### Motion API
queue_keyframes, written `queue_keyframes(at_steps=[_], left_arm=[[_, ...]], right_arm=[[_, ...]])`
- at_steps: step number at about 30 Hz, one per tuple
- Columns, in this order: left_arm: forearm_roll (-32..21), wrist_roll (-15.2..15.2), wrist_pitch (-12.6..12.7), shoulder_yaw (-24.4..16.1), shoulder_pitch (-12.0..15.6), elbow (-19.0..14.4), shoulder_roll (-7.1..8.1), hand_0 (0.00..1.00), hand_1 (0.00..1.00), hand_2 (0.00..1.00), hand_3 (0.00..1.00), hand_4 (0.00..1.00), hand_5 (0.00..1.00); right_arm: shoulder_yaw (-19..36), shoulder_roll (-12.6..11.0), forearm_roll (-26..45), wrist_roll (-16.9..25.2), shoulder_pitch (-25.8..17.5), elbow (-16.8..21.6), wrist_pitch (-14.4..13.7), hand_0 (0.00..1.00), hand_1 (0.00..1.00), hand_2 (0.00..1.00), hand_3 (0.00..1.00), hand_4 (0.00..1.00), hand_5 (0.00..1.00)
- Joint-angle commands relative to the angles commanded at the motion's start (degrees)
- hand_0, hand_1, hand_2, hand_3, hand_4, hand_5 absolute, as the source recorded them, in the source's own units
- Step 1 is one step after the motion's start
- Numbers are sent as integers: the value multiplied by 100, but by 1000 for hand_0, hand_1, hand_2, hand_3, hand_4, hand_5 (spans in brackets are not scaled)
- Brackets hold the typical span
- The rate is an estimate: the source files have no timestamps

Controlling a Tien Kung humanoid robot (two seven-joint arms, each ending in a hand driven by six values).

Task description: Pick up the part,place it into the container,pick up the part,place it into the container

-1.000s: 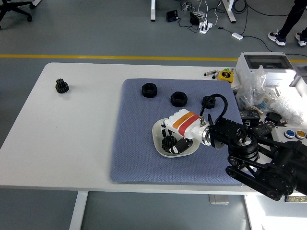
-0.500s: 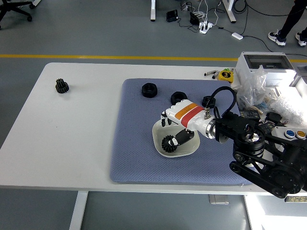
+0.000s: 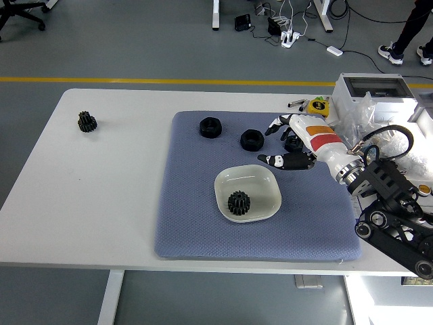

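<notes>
Grey floor, white tabletop (image 3: pixel 101 203), blue mat (image 3: pixel 189 217). One gear (image 3: pixel 239 202) sits in the bowl (image 3: pixel 267 183). Right robot hand (image 3: pixel 292 143) hovers empty, fingers spread, over the mat's far right. Nearest nut (image 3: pixel 293 143) lies directly beneath it; two nuts (image 3: pixel 252 139) (image 3: pixel 210 126) lie leftward, and a second gear (image 3: pixel 86 121) far left.

Views: one only, the head view, so no second view shares anything with it.
Position: high, on the robot's side of the white table (image 3: pixel 101 203).
Direction: forward and down; the near table edge runs along the bottom, the grey floor with a yellow line (image 3: pixel 135 80) lies at the top.
Distance: moderate; the whole blue mat (image 3: pixel 196 223) fits inside.
Right edge: the table's right end is cut off, probably by the frame.
</notes>
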Motion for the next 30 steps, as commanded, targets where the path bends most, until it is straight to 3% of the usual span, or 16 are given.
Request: queue_keyframes(at_steps=[5,6,9,11,12,17,18,23,24,25,30], left_arm=[[62,11,-10,-27,7,-1,-12,721,712,767,616,686,584],[71,9,-11,-25,9,-1,-15,721,712,768,614,685,585],[100,6,-9,-41,15,4,-28,721,712,768,614,685,585],[112,2,-6,-46,17,6,-34,721,712,768,614,685,585],[107,-3,0,-51,17,9,-39,721,712,768,614,683,582],[78,-19,11,-33,2,13,-49,721,712,768,614,683,582],[65,-23,13,-24,-1,13,-50,720,712,768,614,681,581],[33,-39,16,2,-13,15,-51,720,712,768,614,681,581],[29,-41,16,6,-15,16,-50,720,712,765,614,680,579],[26,-44,16,12,-17,16,-49,720,712,765,614,680,579],[25,-51,18,18,-23,20,-57,720,712,767,612,680,581]], right_arm=[[319,-75,1215,823,-445,223,-30,704,741,843,845,998,688],[426,-65,1476,1029,-577,265,23,808,807,867,885,998,774],[661,-18,2146,1454,-849,322,109,808,807,867,885,998,774],[861,38,2668,1612,-1048,330,114,808,807,867,885,998,774],[987,90,2929,1694,-1174,316,112,855,831,872,903,998,833],[1389,284,4083,1977,-1632,183,184,855,831,872,903,998,833],[1449,315,4344,2018,-1712,146,201,859,835,870,908,998,895],[1800,488,5573,2304,-2185,-62,280,859,835,870,908,998,895],[1861,515,5740,2325,-2259,-89,294,859,835,870,908,998,895],[1930,545,5800,2340,-2337,-117,303,860,829,864,909,998,998],[2214,687,5499,2349,-2665,-214,343,858,831,863,912,998,998]])
